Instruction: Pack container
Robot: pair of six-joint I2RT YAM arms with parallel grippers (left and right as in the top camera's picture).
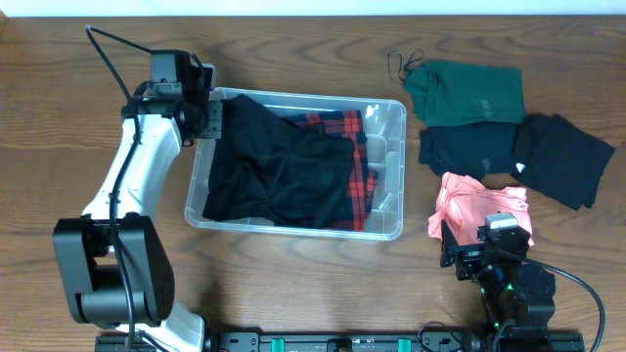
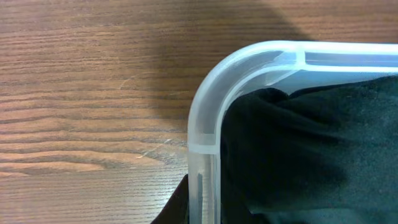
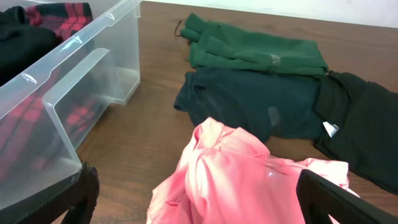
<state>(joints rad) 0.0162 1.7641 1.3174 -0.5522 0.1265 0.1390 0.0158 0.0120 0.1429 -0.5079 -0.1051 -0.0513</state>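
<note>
The clear container [image 1: 387, 127] lies mid-table and holds a black garment [image 1: 274, 161] over a red plaid one [image 1: 358, 166]. My left gripper [image 1: 208, 119] is at its far left corner. In the left wrist view one dark finger presses the outside of the container wall [image 2: 211, 106]. The jaws [image 2: 202, 210] straddle that wall, and the inner finger is lost against the black garment [image 2: 311, 155]. My right gripper [image 1: 477, 242] is open, fingers wide apart [image 3: 205, 205] around a pink garment [image 3: 236, 174], which lies right of the container [image 3: 74, 68].
Right of the container lie a green garment [image 1: 465, 93] with a cord, a dark one [image 1: 469, 149] and a black one [image 1: 562, 156]. They also show in the right wrist view: green [image 3: 255, 53], dark [image 3: 249, 99], black [image 3: 367, 124].
</note>
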